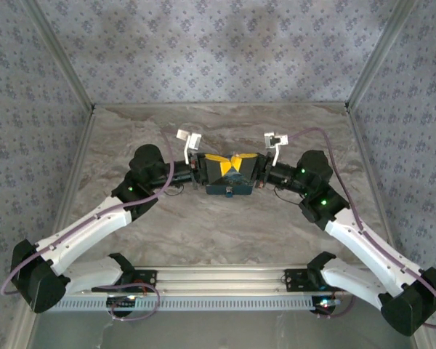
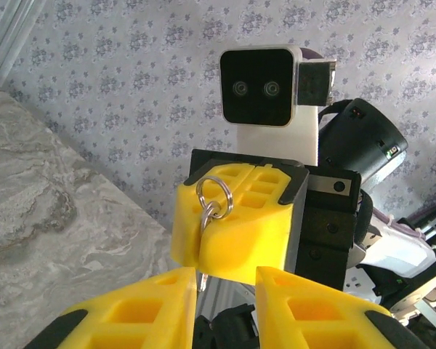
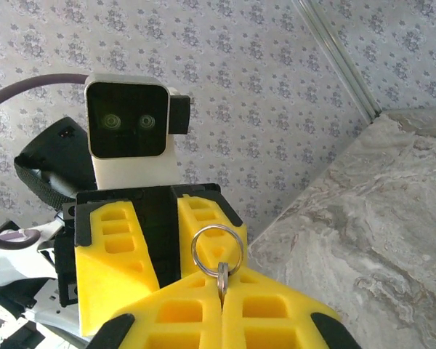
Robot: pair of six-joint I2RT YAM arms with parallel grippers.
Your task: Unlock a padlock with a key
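table (image 1: 225, 233) centre: dark padlock (image 1: 229, 190) | at its 12 o'clock the two tools meet tip to tip | left gripper (image 1: 216, 166) at 9 o'clock, fingers spread | right gripper (image 1: 247, 166) at 3 o'clock, fingers pinching key (image 3: 222, 279) | key ring (image 3: 218, 247) free at 12 o'clock of the pinch

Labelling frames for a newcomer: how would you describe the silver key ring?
Look at the middle of the grey marble tabletop. The right gripper has its yellow plastic fingers shut there; the small silver metal ring sticks up from their seam, the sole shiny loop among yellow blocks.
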